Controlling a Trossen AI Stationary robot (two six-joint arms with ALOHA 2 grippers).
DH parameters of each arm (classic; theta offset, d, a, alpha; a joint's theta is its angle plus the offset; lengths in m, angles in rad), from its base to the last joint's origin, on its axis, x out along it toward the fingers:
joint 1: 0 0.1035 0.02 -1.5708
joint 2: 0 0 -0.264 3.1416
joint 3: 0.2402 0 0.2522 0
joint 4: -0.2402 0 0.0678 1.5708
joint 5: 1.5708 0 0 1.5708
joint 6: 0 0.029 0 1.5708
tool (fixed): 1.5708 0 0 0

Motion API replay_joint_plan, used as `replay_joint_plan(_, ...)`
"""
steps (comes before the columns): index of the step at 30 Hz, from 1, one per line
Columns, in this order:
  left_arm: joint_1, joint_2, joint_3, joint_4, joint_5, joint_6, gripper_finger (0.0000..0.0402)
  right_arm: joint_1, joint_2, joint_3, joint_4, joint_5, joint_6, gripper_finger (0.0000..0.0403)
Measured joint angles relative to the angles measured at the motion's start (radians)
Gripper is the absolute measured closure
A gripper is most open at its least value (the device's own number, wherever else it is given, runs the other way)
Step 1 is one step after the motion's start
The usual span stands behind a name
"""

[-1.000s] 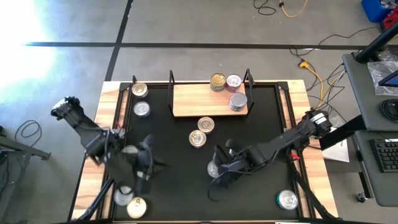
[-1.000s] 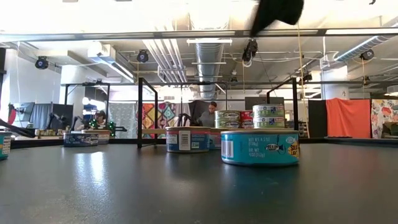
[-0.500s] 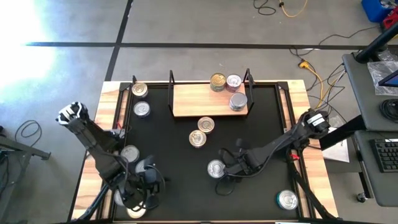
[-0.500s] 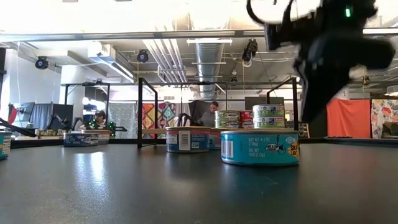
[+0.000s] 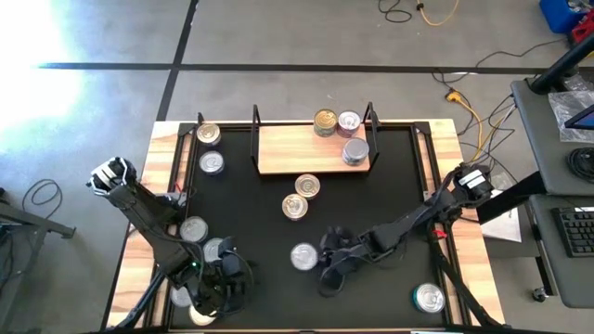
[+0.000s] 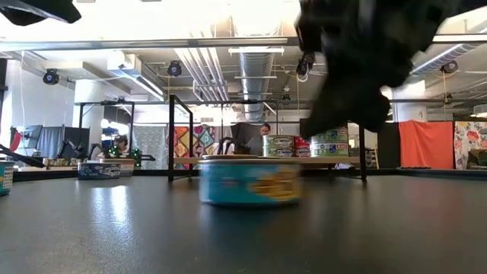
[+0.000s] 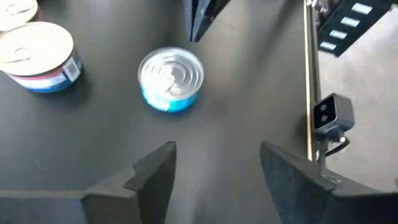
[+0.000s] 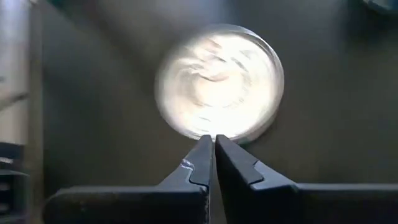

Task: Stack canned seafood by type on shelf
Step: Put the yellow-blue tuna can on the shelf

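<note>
Right gripper (image 8: pixel 213 144) closed, empty, tips against a loose tin (image 8: pixel 219 81).
Tin sits on the table (image 5: pixel 260 213), in front of the shelf (image 5: pixel 311 148); left gripper (image 7: pixel 214 168) partly open, empty.

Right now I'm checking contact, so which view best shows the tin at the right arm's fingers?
The right wrist view: the silver-lidded tin sits just beyond the shut right fingers, seemingly touching. The high view shows it small beside the right gripper. The low view shows its blurred blue side.
</note>
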Motion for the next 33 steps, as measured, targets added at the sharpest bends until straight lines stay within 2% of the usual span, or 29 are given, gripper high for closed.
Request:
replay_joint_plan(6,0.0,0.004,-0.108,0.215,-0.031,-0.02,0.0137,0.0,-0.001,0.028,-0.091,-0.014,-0.067,0.039)
replay_joint_plan(9,0.0,0.004,-0.161,0.311,-0.053,-0.019,0.0117,0.0,-0.001,0.034,-0.185,0.049,-0.083,0.039)
replay_joint_plan(12,0.002,0.014,-0.19,0.334,-0.081,-0.023,0.0099,0.0,-0.001,0.035,-0.183,0.086,-0.125,0.039)
replay_joint_plan(17,0.003,0.067,-0.19,0.34,-0.171,-0.028,0.0071,0.0,-0.001,0.044,-0.184,0.058,-0.18,0.038)
replay_joint_plan(20,0.005,0.12,-0.171,0.341,-0.178,0.01,0.0056,0.0,-0.001,0.048,-0.184,0.055,-0.19,0.0348)
replay_joint_plan(28,0.007,0.269,-0.097,0.342,-0.177,0.041,0.0027,-0.005,-0.001,0.048,-0.237,0.059,-0.254,0.0226)
replay_joint_plan(33,0.01,0.259,-0.117,0.313,-0.187,0.01,0.0019,-0.025,0.01,0.052,-0.232,0.059,-0.332,0.0176)
